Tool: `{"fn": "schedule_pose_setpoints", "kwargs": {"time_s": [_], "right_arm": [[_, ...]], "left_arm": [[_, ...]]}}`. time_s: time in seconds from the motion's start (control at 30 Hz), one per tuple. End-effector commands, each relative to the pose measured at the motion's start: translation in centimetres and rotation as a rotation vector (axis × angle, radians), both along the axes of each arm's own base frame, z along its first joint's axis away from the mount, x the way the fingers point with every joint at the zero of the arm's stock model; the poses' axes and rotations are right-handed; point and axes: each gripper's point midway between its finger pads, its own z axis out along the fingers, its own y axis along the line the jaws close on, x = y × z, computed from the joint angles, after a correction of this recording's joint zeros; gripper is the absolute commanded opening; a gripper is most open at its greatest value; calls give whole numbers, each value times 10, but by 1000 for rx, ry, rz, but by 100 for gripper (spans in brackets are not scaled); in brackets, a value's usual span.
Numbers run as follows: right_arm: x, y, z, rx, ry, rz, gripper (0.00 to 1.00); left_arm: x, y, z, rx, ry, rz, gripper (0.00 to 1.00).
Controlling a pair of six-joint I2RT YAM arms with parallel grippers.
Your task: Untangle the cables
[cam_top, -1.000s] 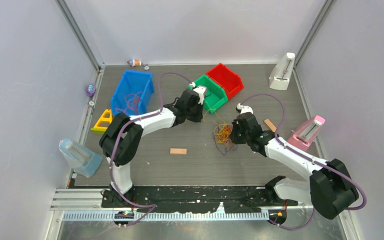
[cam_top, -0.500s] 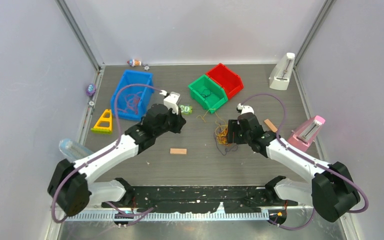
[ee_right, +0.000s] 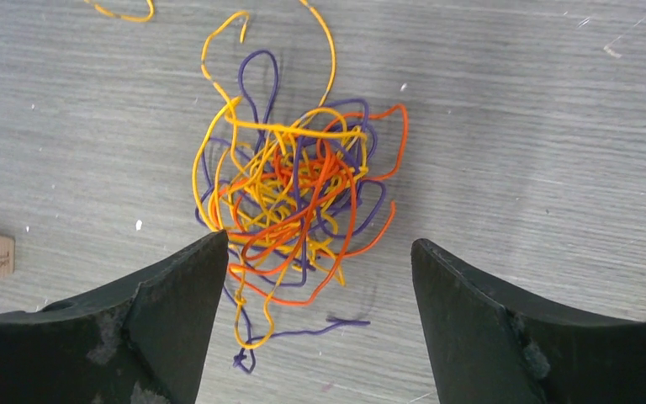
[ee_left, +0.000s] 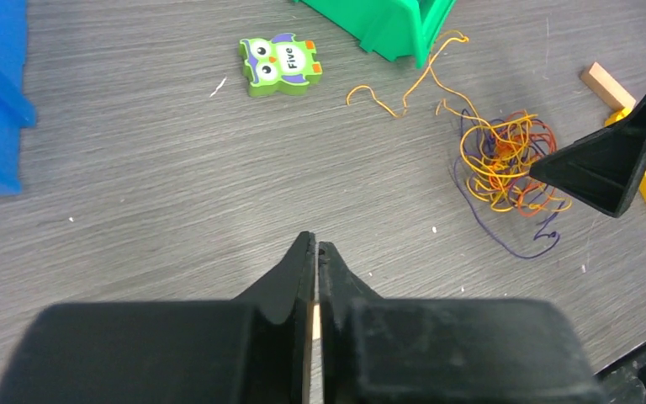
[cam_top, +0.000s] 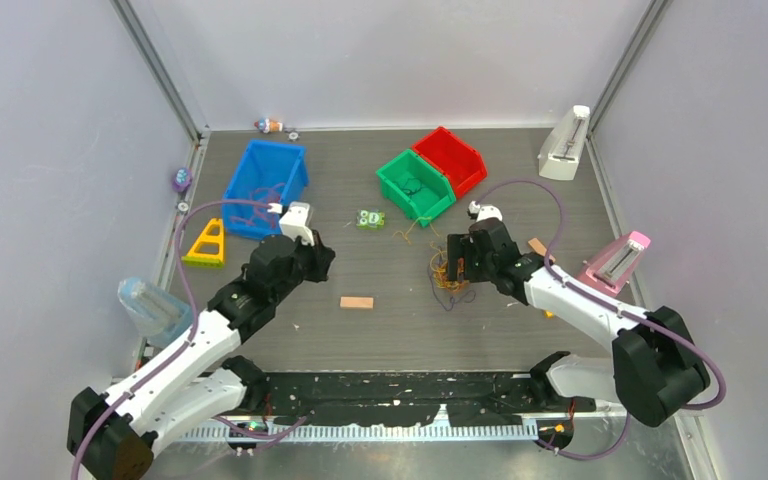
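**Left end effector** (ee_left: 316, 244): fingers pressed together, holding nothing, well apart from the cables (ee_left: 505, 164), which lie ahead and to its right on the worktop (ee_left: 135, 168). The cables form a roundish knot of yellow, orange and purple with no clear long axis; loose yellow ends trail away from it.

**Right end effector** (ee_right: 320, 244): fingers spread, poised over the knot, which lies between and just ahead of the tips. The right arm is judged much the nearer.

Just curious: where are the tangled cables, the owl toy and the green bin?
tangled cables (ee_right: 294, 202), right wrist view, knotted middle.
owl toy (ee_left: 280, 63), left wrist view, its belly.
green bin (cam_top: 396, 192), top view, left wall.
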Motion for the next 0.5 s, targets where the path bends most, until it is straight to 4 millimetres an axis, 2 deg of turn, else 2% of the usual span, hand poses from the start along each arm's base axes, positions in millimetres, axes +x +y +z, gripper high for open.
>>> {"fn": "schedule_pose_setpoints", "kwargs": {"time_s": [0.0,0.07,0.13,0.27,0.37,0.43,0.47], "right_arm": [[23,-4,21,-31,-74,-42,83],[23,-4,25,-22,-83,-46,81],[24,-5,28,-11,-89,-55,78],[26,-2,20,18,-50,-48,71],[23,11,-1,41,32,0,67],[20,21,-13,59,81,34,57],[18,28,-21,74,107,59,47]], "left_arm": [[3,-9,7,-36,-19,-37,19],[4,-25,6,-44,19,-102,41],[6,-39,4,-47,67,-152,52],[10,-44,-3,-60,90,-150,67],[9,-36,-5,-61,71,-114,75],[8,-28,-6,-51,61,-81,78],[7,-25,-7,-44,60,-73,79]]}}
